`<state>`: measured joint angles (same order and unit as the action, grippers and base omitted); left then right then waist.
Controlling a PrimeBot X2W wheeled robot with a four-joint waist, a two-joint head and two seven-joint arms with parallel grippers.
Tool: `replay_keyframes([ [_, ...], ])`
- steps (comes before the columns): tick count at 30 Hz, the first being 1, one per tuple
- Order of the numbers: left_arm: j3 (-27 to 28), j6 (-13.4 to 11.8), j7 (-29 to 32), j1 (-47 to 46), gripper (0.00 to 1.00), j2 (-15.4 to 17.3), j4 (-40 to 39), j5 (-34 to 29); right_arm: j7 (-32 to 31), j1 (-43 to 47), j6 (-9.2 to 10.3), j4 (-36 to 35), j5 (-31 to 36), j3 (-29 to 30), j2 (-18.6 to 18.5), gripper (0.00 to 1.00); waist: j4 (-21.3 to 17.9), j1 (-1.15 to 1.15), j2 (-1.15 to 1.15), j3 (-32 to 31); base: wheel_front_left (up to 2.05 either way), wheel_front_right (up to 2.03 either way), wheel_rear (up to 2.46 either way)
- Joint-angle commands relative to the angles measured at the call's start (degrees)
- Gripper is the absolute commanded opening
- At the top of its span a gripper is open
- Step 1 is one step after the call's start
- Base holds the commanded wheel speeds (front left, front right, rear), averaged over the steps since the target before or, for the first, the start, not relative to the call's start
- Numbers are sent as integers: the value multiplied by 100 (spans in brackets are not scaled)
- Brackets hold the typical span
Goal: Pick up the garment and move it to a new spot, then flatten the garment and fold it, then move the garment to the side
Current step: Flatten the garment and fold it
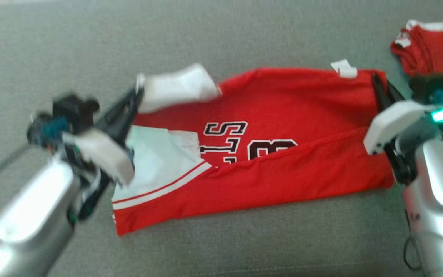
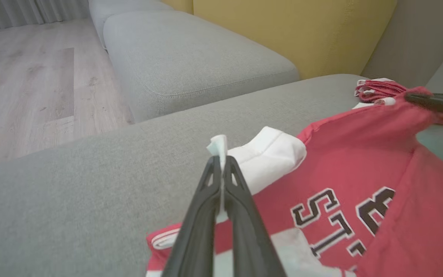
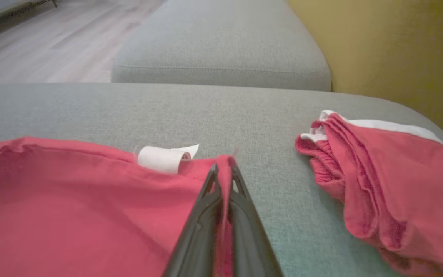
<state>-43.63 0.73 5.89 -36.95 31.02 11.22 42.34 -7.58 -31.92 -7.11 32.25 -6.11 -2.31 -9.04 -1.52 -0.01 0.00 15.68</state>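
1. A red jersey (image 1: 283, 115) is pictured spread on a grey sofa cushion (image 1: 221, 34). Its long axis is laid left to right across the head view, between the two grippers.
2. The end with the white sleeve (image 1: 177, 88) is pointed toward the robot's left. The hem end, marked by a small white label (image 1: 344, 68), is pointed toward its right.
3. The near long edge is folded up over the front, so the black-and-white lettering (image 1: 225, 129) is partly covered and cannot be read whole.
4. The left gripper (image 2: 220, 159) is shown with its jaws pressed together on a pinch of white cloth at the sleeve end, which appears lifted a little off the cushion.
5. The right gripper (image 3: 223, 169) is shown with its jaws clamped on the far red corner of the hem, just beside the label.
6. A second red garment (image 3: 379, 173) with white trim is seen bunched on the same cushion, apart from the jersey on the robot's right. It is cut off by the frame edge in the head and right wrist views.
7. The head view is smeared by blur, most heavily around the left gripper, whose fingers are hard to make out there.
8. The jersey's near end is cut off at the bottom of both wrist views.
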Motion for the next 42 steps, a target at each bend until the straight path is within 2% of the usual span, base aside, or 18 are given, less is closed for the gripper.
replay_keyframes([
  [1, 223, -168, -160, 184, 0, 315, -404, 38, 109, 175, -37, -378, -78, -84, -98, 0, 129, 1, 0, -282, 0, 0, 0],
  [7, 128, -573, -421, 1217, 0, 345, -823, 177, 23, 897, -37, -892, -160, 94, -135, 0, 218, 1, 0, -530, 0, 0, 0],
  [12, 47, -705, -596, 1521, 0, 241, -818, 165, -74, 1259, -37, -1217, -171, 163, -156, 0, 255, 1, 0, -567, 0, 0, 0],
  [13, 37, -730, -642, 1575, 0, 200, -805, 173, -92, 1347, -37, -1302, -174, 166, -157, 6, 256, 1, 0, -576, 0, 0, 0],
  [14, 25, -756, -683, 1620, 0, 165, -790, 172, -100, 1429, -37, -1379, -180, 164, -158, 31, 251, 1, 0, -585, 0, 0, 0],
  [15, 20, -779, -737, 1665, 0, 122, -781, 178, -103, 1514, -37, -1454, -182, 157, -165, 48, 247, 1, 0, -592, 0, 0, 0],
  [17, 16, -816, -826, 1760, 0, 38, -758, 217, -87, 1675, -37, -1580, -172, 142, -184, 100, 236, 1, 0, -615, 0, 0, 0],
  [18, 15, -831, -871, 1808, 12, 6, -757, 234, -70, 1755, -37, -1635, -162, 141, -188, 100, 230, 1, 0, -627, 0, 0, 0],
  [20, 38, -886, -959, 1931, 70, -36, -781, 287, 4, 1914, -37, -1738, -152, 141, -199, 100, 214, 1, 0, -655, 0, 0, 0],
  [21, 51, -914, -1003, 1993, 92, -33, -796, 300, 39, 2004, -37, -1798, -139, 135, -200, 100, 208, 1, 0, -667, 0, 0, 0],
  [22, 70, -940, -1055, 2059, 99, -24, -811, 314, 65, 2104, -37, -1863, -124, 134, -199, 100, 203, 1, 0, -681, 0, 0, 0],
  [29, 327, -1256, -1363, 2513, 100, 164, -1040, 425, 40, 2787, -37, -2337, -15, 485, -71, 100, 201, 1, 0, -799, 0, 0, 0],
  [35, 545, -1523, -1638, 2772, 100, 222, -1264, 471, -132, 2945, -37, -2694, 8, 934, 183, 100, 259, 1, 0, -930, 0, 0, 0],
  [42, 746, -1833, -1834, 2902, 100, 70, -1377, 488, -579, 2650, -37, -2461, 132, 1227, 341, 100, 458, 1, 0, -994, 0, 0, 0],
])
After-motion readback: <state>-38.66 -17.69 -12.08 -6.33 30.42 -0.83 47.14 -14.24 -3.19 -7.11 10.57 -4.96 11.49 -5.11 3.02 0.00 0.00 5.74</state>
